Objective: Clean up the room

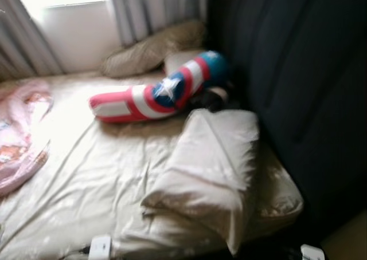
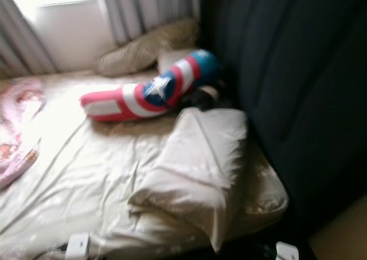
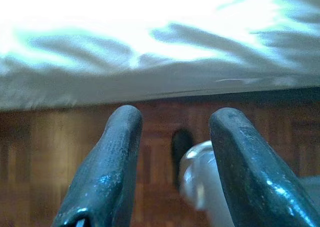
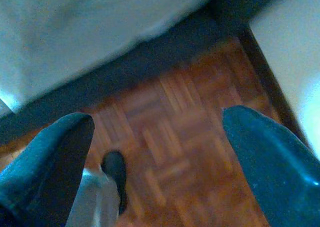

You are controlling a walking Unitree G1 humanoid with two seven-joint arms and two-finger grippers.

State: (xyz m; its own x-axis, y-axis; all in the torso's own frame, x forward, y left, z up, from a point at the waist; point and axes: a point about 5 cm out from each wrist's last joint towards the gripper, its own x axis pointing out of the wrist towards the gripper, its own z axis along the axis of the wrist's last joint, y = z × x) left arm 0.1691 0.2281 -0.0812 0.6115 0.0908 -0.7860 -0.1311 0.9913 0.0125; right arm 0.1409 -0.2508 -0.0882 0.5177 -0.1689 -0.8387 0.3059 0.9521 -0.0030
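The left gripper (image 3: 172,167) hangs low beside the bed with its two black fingers apart and nothing between them; past them lie the parquet floor (image 3: 60,152) and the pale edge of the mattress (image 3: 150,82). The right gripper (image 4: 155,172) is likewise spread wide and empty, pointed down at the same wood floor close to the dark bed base (image 4: 150,62). Neither tool is near any item yet, so the step in hand is judged to be approach and selection of the first thing to tidy. On the bed (image 1: 86,180), the head views show a cream pillow (image 1: 209,162) lying askew near the head corner on the robot's right, a red, white and blue star-marked bolster cushion (image 1: 155,97) lying across the sheet farther up, a tan pillow (image 1: 149,51) against the curtain (image 1: 143,8) at the head end, and a pink blanket (image 1: 20,134) bunched at the left edge. A dark headboard panel (image 1: 304,82) bounds the right side. The head views are blurred, so hold the stance steady before reaching. The cream pillow is nearest and is the sensible first target: raise an arm clear of the mattress edge, keep the fingers spread, and close on a corner or a fold rather than the flat face, since soft filling will likely slump and slip from a shallow pinch. Small white objects at the bed's near edge are parts of the robot's own grippers.
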